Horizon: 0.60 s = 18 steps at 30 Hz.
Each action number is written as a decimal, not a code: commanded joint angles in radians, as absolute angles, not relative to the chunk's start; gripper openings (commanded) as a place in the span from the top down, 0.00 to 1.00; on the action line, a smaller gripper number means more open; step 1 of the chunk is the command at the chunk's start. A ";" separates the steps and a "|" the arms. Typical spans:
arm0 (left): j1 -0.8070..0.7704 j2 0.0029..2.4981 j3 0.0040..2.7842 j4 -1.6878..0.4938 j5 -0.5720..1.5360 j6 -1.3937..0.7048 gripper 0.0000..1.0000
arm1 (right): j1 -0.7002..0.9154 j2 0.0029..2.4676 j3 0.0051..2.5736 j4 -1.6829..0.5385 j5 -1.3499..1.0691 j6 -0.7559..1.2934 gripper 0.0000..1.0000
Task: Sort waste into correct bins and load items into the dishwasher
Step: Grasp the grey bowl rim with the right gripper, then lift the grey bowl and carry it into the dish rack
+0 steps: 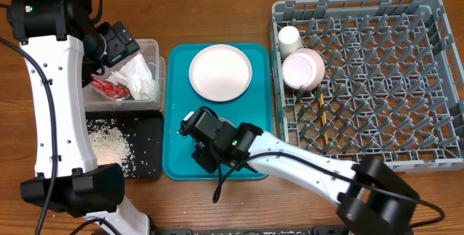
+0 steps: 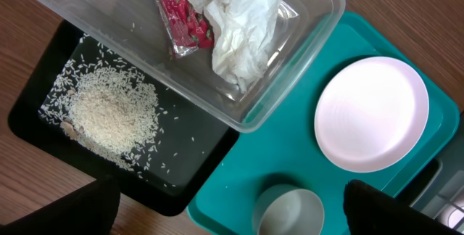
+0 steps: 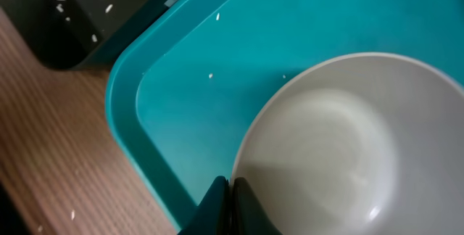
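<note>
My right gripper (image 3: 230, 207) is shut on the rim of the pale whitish bowl (image 3: 341, 141), one finger inside and one outside. The bowl (image 2: 290, 209) stands on the teal tray (image 1: 177, 104), near its front; in the overhead view the right gripper (image 1: 206, 144) covers it. The round pale pink plate (image 1: 220, 72) lies on the same tray, farther back. My left gripper (image 1: 123, 50) hangs open and empty over the clear tub (image 1: 151, 46), which holds the crumpled napkin (image 2: 243, 28) and red wrapper (image 2: 181, 14). Rice (image 2: 112, 115) lies heaped in the black tray (image 1: 148, 144).
The grey dish rack (image 1: 435, 17) fills the right side of the table. A cream cup (image 1: 290, 39), a pink bowl (image 1: 303, 68) and wooden chopsticks (image 1: 322, 119) sit in its left part. A few stray rice grains lie on the teal tray.
</note>
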<state>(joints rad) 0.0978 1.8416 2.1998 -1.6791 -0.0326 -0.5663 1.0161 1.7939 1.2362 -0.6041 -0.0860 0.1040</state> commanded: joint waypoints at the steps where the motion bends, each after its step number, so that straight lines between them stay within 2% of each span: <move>1: 0.091 1.833 2.202 -1.678 -0.029 -0.554 0.00 | 1.019 1.711 1.266 -0.626 -0.092 0.105 0.96; 6: 0.091 1.833 2.202 -1.678 -0.029 -0.554 0.00 | 0.973 1.545 1.279 -0.696 -0.158 0.141 0.96; 9: 0.091 1.833 2.202 -1.678 -0.029 -0.554 0.00 | 0.886 1.399 1.279 -0.761 -0.192 0.192 0.96; 14: 0.091 1.833 2.202 -1.678 -0.029 -0.554 0.00 | 0.626 1.188 1.279 -0.829 -0.408 0.215 0.96; 18: 0.091 1.833 2.202 -1.678 -0.029 -0.554 0.00 | 0.324 1.110 1.275 -0.849 -0.747 0.214 0.96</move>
